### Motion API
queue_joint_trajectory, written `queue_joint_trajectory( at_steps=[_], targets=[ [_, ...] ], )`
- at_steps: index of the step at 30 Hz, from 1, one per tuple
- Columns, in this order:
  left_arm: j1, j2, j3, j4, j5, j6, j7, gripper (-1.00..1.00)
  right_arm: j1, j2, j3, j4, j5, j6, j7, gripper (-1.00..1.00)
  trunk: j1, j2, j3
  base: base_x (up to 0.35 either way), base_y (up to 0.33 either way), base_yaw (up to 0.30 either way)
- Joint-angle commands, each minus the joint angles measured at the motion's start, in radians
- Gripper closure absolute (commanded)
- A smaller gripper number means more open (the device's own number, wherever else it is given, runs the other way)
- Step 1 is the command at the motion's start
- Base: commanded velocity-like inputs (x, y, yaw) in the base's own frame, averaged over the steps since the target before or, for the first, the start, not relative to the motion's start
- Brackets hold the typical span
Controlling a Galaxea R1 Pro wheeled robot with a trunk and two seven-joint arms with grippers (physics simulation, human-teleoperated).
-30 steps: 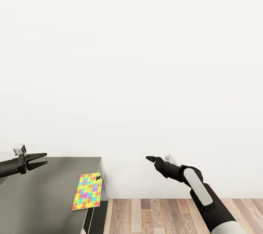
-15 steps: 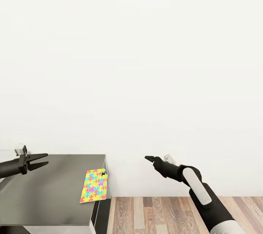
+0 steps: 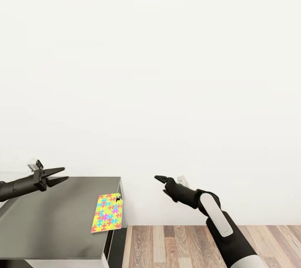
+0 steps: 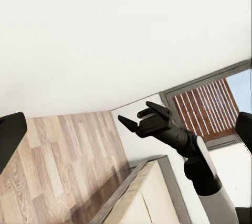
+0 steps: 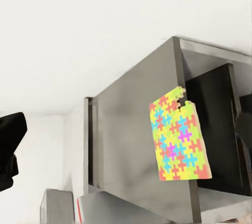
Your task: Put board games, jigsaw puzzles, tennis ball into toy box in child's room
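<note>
While both arms reach forward, left end effector (image 3: pixel 59 174) gapes; right end effector (image 3: pixel 159 179) unclear.

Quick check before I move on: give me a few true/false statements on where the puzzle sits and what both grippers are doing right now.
1. The jigsaw puzzle lies flat on the grey table. True.
2. The puzzle sits in the middle of the table. False: it lies at the table's right edge, near the far corner.
3. The left gripper holds the puzzle. False: it is open and empty, raised above the table's left part, apart from the puzzle.
4. The right gripper is off to the right of the table, over the wooden floor. True.
5. The right gripper carries a tennis ball. False: nothing is between its fingers.
</note>
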Motion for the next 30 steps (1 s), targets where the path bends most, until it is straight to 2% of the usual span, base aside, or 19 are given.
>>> queue_joint_trajectory(
  at_steps=[1, 4, 10, 24, 30],
  targets=[
    [-0.001, -0.001, -0.001, -0.001, 0.006, 0.011, -0.004, -1.00, 0.000, 0.006, -0.001, -0.001, -0.009, 0.002, -0.001, -1.00, 0.004, -0.009, -0.005, 0.000, 0.000, 0.000],
    [-0.001, -0.001, -0.001, -0.001, 0.022, 0.011, -0.004, -1.00, 0.001, 0.021, -0.002, -0.002, -0.010, 0.002, 0.016, -1.00, 0.016, -0.030, -0.015, 0.000, 0.000, 0.000],
    [-0.001, -0.002, -0.001, -0.001, 0.053, 0.011, -0.004, -1.00, 0.002, 0.022, -0.002, -0.001, -0.010, 0.002, 0.049, -1.00, 0.039, -0.072, -0.034, 0.000, 0.000, 0.000],
    [-0.001, -0.002, -0.001, -0.001, 0.053, 0.010, -0.004, -1.00, 0.001, 0.027, -0.005, 0.057, -0.005, -0.002, 0.046, -1.00, 0.093, -0.170, -0.077, 0.000, 0.000, 0.000],
    [-0.001, -0.002, -0.001, -0.001, 0.053, 0.011, -0.004, -1.00, -0.003, 0.039, -0.005, 0.137, 0.002, -0.007, 0.044, -1.00, 0.116, -0.212, -0.096, 0.000, 0.000, 0.000]
  ],
)
